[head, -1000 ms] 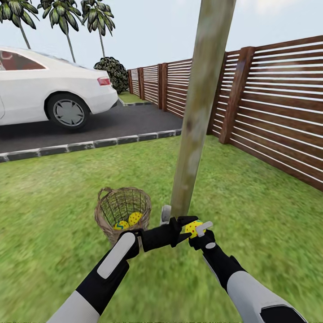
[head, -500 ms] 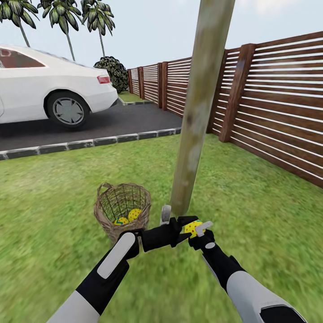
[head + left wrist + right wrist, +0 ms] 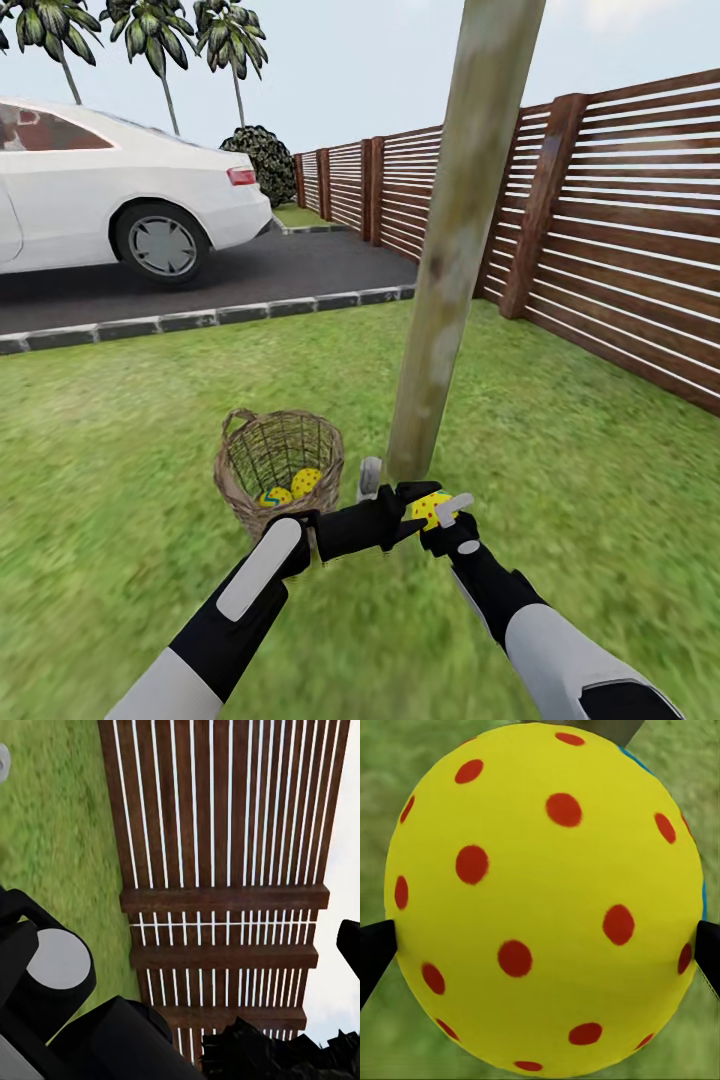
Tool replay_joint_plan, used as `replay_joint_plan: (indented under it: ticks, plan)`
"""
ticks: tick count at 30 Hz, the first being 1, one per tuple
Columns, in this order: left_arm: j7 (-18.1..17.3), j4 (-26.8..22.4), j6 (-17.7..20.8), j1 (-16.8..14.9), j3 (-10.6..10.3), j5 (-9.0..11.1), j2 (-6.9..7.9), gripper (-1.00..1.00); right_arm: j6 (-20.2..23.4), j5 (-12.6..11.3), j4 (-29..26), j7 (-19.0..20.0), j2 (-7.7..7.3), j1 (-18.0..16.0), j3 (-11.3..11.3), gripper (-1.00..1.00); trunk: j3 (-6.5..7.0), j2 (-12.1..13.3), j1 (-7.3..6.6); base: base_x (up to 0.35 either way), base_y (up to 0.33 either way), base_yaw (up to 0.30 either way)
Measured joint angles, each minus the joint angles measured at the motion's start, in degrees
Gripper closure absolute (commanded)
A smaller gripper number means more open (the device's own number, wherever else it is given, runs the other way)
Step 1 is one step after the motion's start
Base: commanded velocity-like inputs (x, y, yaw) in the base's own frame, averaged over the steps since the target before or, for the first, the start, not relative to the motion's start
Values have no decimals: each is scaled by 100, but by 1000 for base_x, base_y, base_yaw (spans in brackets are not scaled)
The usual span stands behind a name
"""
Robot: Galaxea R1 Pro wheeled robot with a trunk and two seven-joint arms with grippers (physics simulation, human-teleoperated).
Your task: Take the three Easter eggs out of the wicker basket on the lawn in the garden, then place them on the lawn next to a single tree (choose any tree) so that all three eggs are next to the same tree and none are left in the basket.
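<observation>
Both arms reach forward from the near edge of the head view, dark forearms angled inward so the wrists nearly meet over the lawn (image 3: 600,480). Right gripper (image 3: 432,508) is clamped on one Easter egg (image 3: 428,507), yellow with red dots; the right wrist view shows that egg (image 3: 547,896) close up, a dark finger (image 3: 375,952) pressing each side, a sliver of blue at its edge, blurred grass behind. Left gripper (image 3: 372,488) lies just beside the right, wrist turned across toward it, one grey fingertip poking up by the trunk's foot; cannot tell whether its fingers are apart or together. The left wrist view looks past black arm housing onto the slatted fence (image 3: 225,870) and a strip of grass. Just beyond the left forearm, the wicker basket (image 3: 230,490) stands upright on the grass, two more eggs (image 3: 290,488) lying together in its bottom, seen through the open top. Basket sits near the tree (image 3: 450,260), to its left, not touching. The held egg hangs right at the base of the leaning trunk. Farther: stone kerb (image 3: 200,320), dark driveway (image 3: 280,270), white car (image 3: 110,200), brown fence (image 3: 620,240) running along the garden's right side, a dark bush (image 3: 268,162) and palms (image 3: 150,40) at the back.
</observation>
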Motion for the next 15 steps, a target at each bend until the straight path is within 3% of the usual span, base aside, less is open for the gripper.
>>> replay_joint_plan:
  ticks: [4, 15]
  plan:
    - [0, 0, 0, 0, 0, 0, 0, -100, 0, -2, 5, 0, 0, 0, 0, 100, 0, 0, 2, 166, 0, 0]
    - [0, 0, 0, 0, 0, -5, 0, -100, 0, 1, -1, 0, 0, 0, 0, 100, -54, -119, 69, 3, 0, 0]
